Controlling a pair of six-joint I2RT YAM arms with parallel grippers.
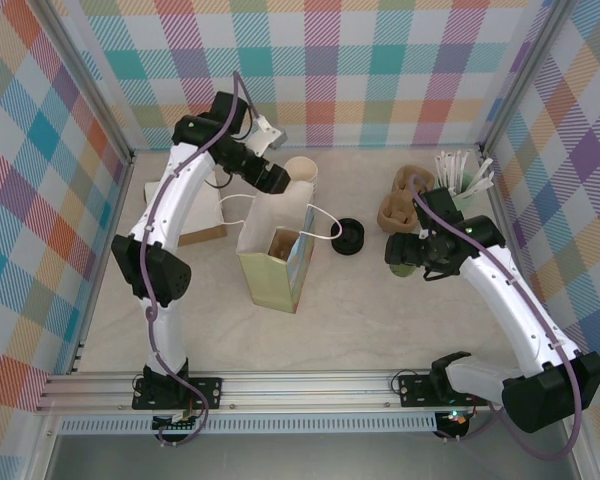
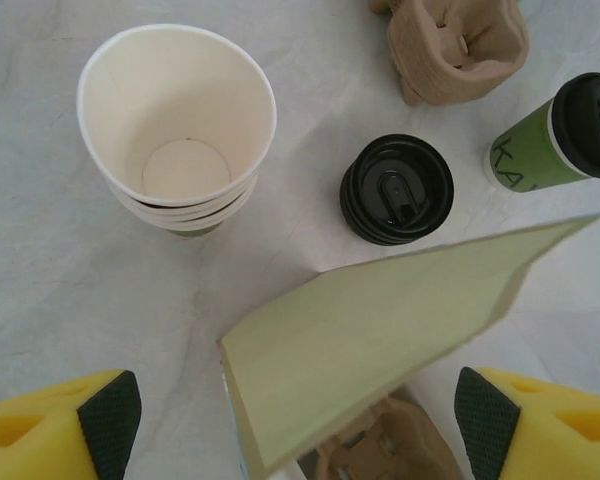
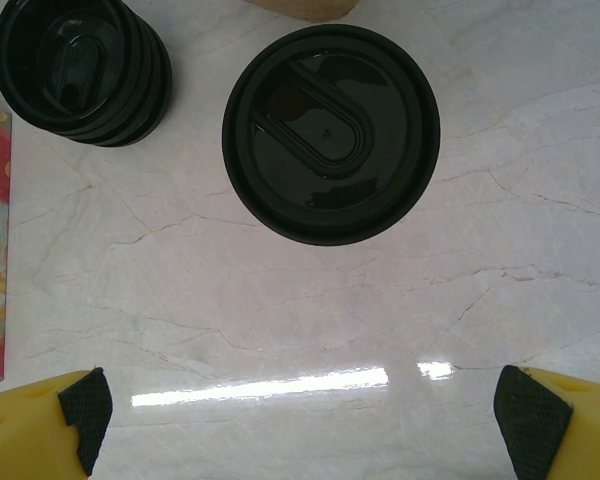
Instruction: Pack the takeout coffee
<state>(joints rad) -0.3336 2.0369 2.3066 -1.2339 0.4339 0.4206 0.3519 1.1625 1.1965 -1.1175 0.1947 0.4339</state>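
Could topple the takeout coffee by descending off-centre with splayed right gripper; left gripper likewise splayed, straddling bag rim.

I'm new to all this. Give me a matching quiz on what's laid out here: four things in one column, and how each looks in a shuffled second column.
Things:
1. takeout coffee
2. stack of paper cups
3. stack of lids
4. paper bag

Looks:
A. all black, no cup beneath
B. standing open, white handles
C. green, black lid on
D. cream inside, no lid

Pairs: 1-C, 2-D, 3-A, 4-B.
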